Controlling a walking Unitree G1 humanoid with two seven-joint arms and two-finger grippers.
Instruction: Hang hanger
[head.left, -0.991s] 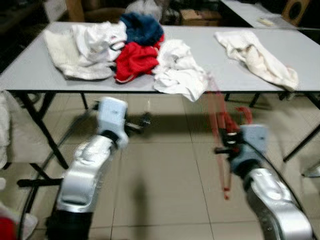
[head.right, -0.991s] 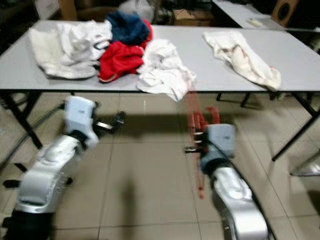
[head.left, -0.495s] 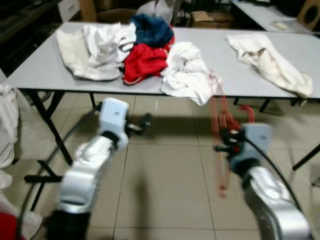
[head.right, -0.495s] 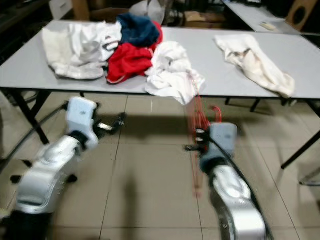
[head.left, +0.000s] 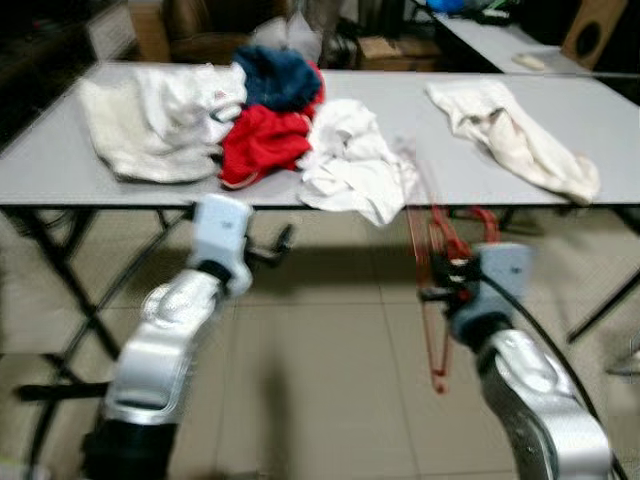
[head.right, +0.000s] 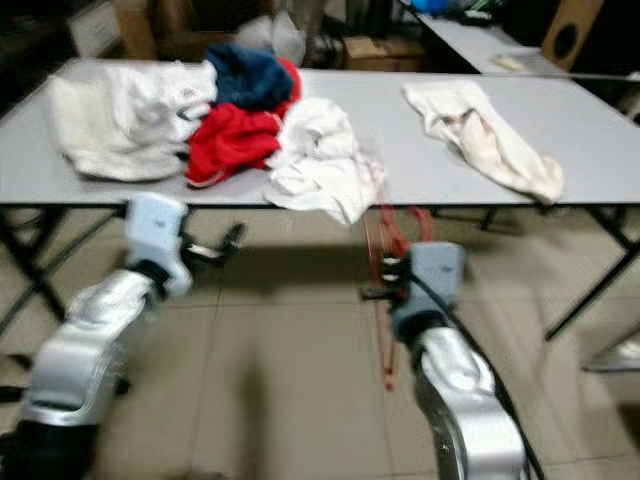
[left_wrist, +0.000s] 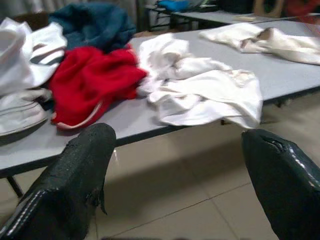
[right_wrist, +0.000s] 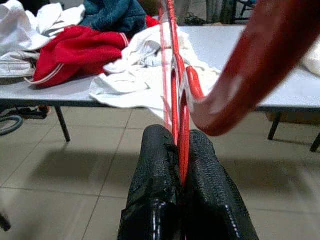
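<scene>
Right gripper (right_wrist: 180, 165): both black fingers pressed together on the red hanger (head.left: 437, 270), low in the right half of the left eye view, in front of the table's near edge.

Red hanger: held upright and edge-on over the tiled floor (head.left: 320, 400); its hook curls up beside the wrist and the thin frame runs from the table edge down toward the floor. It hangs on nothing yet.

Left gripper (head.left: 283, 241): fingers wide apart and holding nothing, raised at left centre, pointing toward the shadow under the table.

What has changed: across the last second the whole scene has slid about and blurred, so the camera has moved with the robot; both arms keep the same pose against the body and the hanger stays clamped. I judge this a carrying phase, with the hanging step not begun.

Table (head.left: 60, 170): grey, spanning the upper frame, carrying a white garment (head.left: 355, 160) that droops over the near edge just beside the hanger's top, a red garment (head.left: 262, 145), a blue one (head.left: 280, 78) and a cream cloth (head.left: 510, 135) at upper right.

Open room: bare tiles between the arms; table legs at both sides.

Rail or hook: none that I can make out, so a turn is probably needed.
</scene>
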